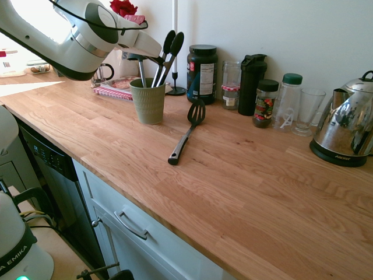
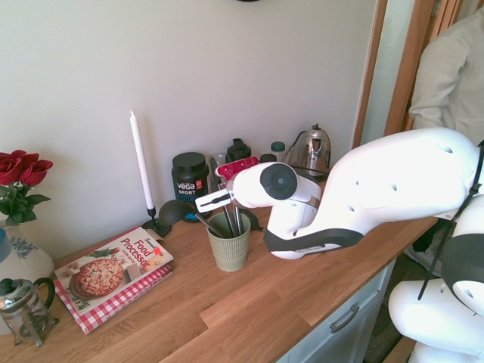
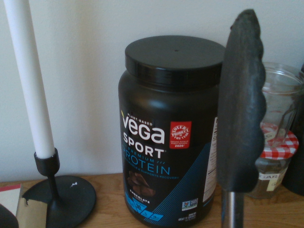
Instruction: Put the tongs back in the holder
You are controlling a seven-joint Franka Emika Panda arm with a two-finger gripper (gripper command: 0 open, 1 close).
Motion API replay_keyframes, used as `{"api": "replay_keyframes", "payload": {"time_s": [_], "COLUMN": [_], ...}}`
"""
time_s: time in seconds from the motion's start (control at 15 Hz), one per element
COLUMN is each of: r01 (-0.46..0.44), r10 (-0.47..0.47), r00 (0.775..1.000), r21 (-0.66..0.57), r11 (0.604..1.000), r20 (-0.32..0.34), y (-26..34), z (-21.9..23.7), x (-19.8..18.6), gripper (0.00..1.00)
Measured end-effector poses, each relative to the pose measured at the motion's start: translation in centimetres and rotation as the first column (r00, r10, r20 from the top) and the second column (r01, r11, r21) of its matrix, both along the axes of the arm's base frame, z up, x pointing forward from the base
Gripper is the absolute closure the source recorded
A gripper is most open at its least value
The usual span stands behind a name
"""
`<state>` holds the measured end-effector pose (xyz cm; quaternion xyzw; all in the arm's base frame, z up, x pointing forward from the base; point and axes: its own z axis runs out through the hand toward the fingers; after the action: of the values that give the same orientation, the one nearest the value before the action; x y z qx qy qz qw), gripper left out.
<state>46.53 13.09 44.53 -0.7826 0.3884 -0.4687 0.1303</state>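
The tongs [image 1: 176, 45] are seen in the upper middle of the first exterior view, black tips up and metal arms down inside the green holder [image 1: 149, 105], which stands upright. The gripper [image 1: 158, 60] is placed just beside them, above the holder's rim. Its jaws are judged to be together; whether a tong arm is pinched between them cannot be told.

If metal is still caught there, the tongs could be dragged out or the holder tipped as the arm is raised. A sideways retreat could also knock the ladle [image 2: 175, 212], whose bowl juts out beyond the rim at the centre-left of the second exterior view (a light pot with long handles is easily toppled, it may be supposed). Should the holder fall towards the centre of the first exterior view, the slotted spatula [image 1: 196, 114] could be struck.

The spatula is shown whole only in the first exterior view. In the second, the tongs' tips are hidden by the arm, but the cookbook [image 2: 113, 274] and French press [image 2: 26, 311] are shown more fully at the lower left. In the wrist view, one scalloped tip is shown at the right, in front of the protein tub [image 3: 166, 128]; the holder is not seen there.
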Motion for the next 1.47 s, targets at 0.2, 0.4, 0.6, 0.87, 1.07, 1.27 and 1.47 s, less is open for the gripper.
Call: {"api": "replay_keyframes", "payload": {"time_s": [0.2, 0.4, 0.6, 0.87, 1.07, 1.27, 1.47], "r01": [0.001, -0.001, 0.000, -0.002, -0.005, 0.011, 0.021], "r10": [-0.001, 0.001, 0.000, 0.002, 0.007, 0.005, -0.010], "r00": [1.000, 1.000, 1.000, 1.000, 1.000, 0.969, 0.888], "r21": [-0.003, -0.004, 0.005, 0.041, 0.072, 0.060, 0.019], "r11": [1.000, 1.000, 1.000, 0.999, 0.997, 0.998, 1.000], "r20": [-0.007, -0.016, -0.001, 0.008, -0.029, -0.246, -0.459], "y": [-0.1, 0.0, -0.2, -0.3, -1.2, -4.6, -8.6], "z": [-0.4, -0.8, 0.3, 5.4, 9.7, 10.8, 10.7], "x": [-0.2, -0.5, -0.7, -2.2, -3.9, -5.6, -8.2], "gripper": [0.00, 0.00, 0.00, 0.00, 0.00, 0.00, 0.00]}}
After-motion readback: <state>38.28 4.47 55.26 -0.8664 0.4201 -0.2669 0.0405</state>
